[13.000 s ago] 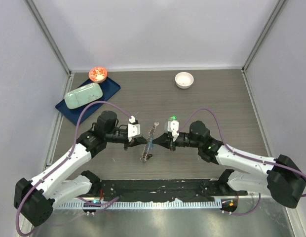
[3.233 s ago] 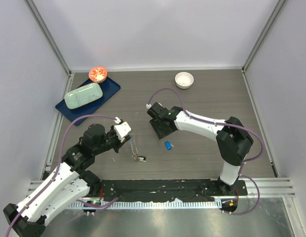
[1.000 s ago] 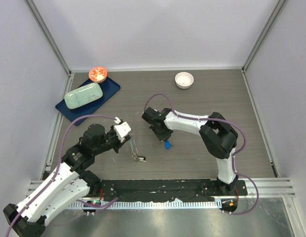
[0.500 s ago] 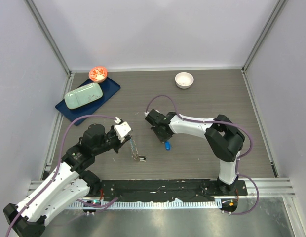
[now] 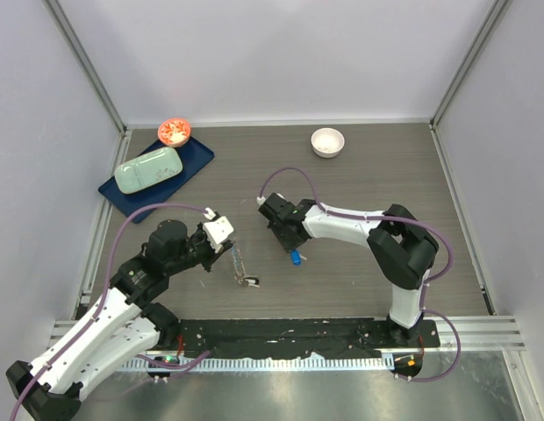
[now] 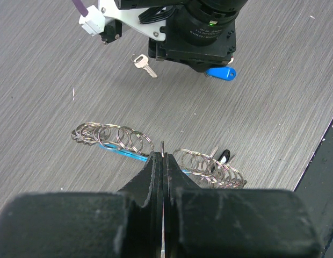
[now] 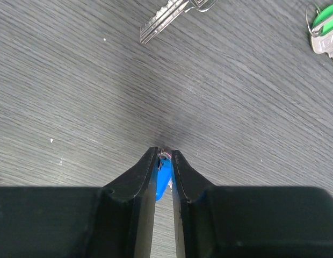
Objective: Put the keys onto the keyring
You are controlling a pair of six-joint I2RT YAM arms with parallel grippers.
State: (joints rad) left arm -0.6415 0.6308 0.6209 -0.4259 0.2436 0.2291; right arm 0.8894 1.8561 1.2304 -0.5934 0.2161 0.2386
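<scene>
The keyring (image 6: 123, 140), a row of silvery rings along a light-blue strip, is held above the wooden table; it also shows in the top view (image 5: 244, 268). My left gripper (image 6: 163, 156) (image 5: 234, 255) is shut on one of its rings near the middle. A black-headed key (image 6: 224, 156) hangs at its right end. My right gripper (image 7: 165, 153) (image 5: 291, 246) points down at the table, part open around the blue-headed key (image 7: 163, 180) (image 5: 296, 258). A plain silver key (image 7: 165, 13) (image 6: 143, 63) lies just beyond it. A green-headed key (image 7: 323, 21) lies at the right edge of the right wrist view.
A white round bowl (image 5: 327, 141) stands at the back. A dark-blue tray (image 5: 193, 158) with a mint-green case (image 5: 149, 169) sits at the back left, with a red-and-white dish (image 5: 175, 132) behind it. Walls enclose the table on three sides.
Both grippers earlier held the keyring together. The right gripper then left it, moved over the loose blue key and now has its fingers part open around it. The left arm has moved a little sideways.
</scene>
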